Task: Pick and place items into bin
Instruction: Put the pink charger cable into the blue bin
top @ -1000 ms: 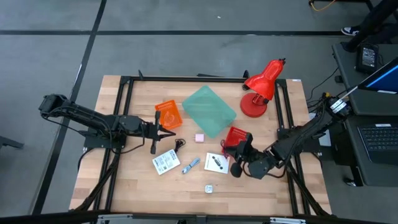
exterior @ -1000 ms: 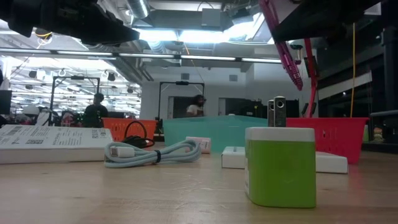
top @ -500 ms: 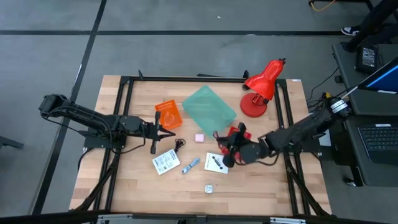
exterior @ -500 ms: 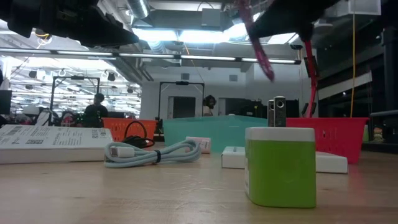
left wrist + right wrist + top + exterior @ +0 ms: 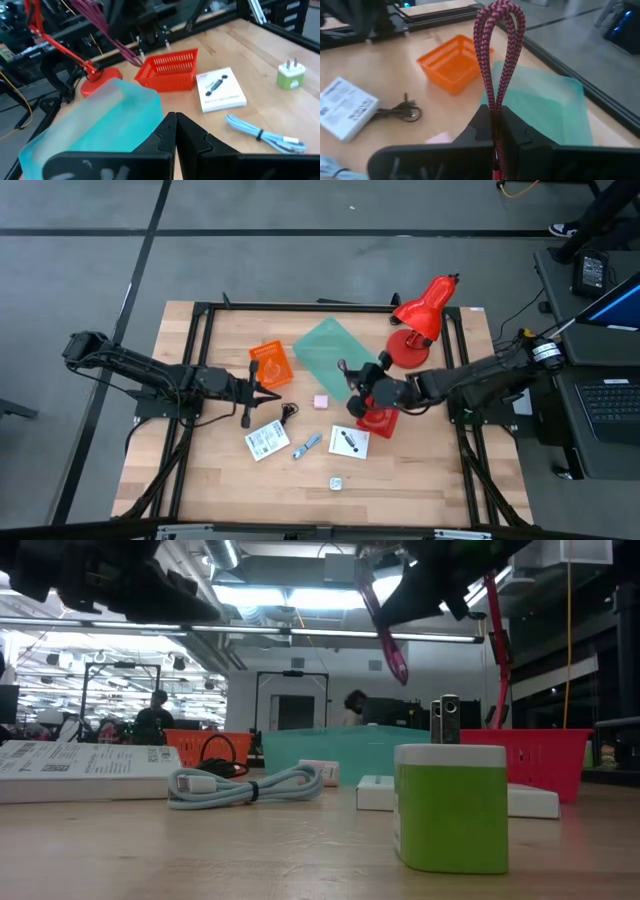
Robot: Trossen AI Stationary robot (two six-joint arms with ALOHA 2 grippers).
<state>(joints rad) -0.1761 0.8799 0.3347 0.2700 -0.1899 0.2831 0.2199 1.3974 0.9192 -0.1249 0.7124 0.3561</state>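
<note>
At frame left, the left gripper (image 5: 268,391) hovers by the orange basket (image 5: 270,365), jaws together. Centre-right, the right gripper (image 5: 352,392) is clamped on the looped maroon cable (image 5: 496,55), held over the edge of the teal bin (image 5: 335,357), beside the red basket (image 5: 380,418).

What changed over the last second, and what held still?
The right end effector, shut on the maroon cable, swung from beside the red basket toward the teal bin, carrying the cable loop along. The left end effector stayed near the orange basket; the white boxes, blue cable and lamp did not move.
</note>
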